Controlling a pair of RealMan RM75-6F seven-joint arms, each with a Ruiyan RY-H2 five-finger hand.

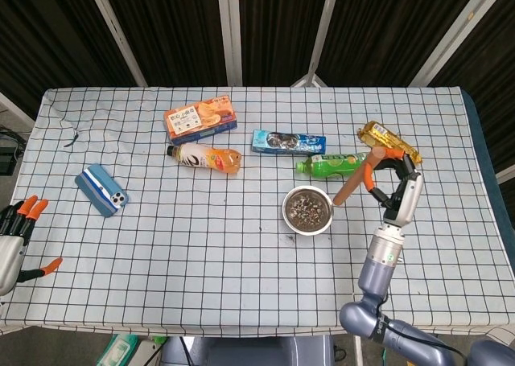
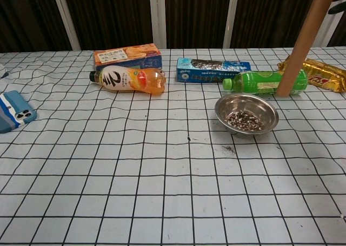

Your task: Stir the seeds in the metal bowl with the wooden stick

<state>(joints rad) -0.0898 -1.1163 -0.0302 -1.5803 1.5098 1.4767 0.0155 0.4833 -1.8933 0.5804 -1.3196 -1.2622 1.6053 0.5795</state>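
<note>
My left robot hand (image 1: 14,237) waited open, holding nothing, at the worktop (image 1: 201,245) edge. The metal bowl (image 1: 307,211) of seeds (image 1: 307,209) stood centre-right; my right robot hand (image 1: 393,183) gripped the wooden stick (image 1: 352,178), tip just beside the rim. I judged lowering slowly best.

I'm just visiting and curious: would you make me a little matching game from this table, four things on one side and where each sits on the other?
Things:
1. wooden stick
2. metal bowl
3. blue phone
4. green bottle

Places:
A. lying behind the bowl
B. far left of the table
C. held by the right hand
D. holding seeds, mid-table

Pairs: 1-C, 2-D, 3-B, 4-A
</note>
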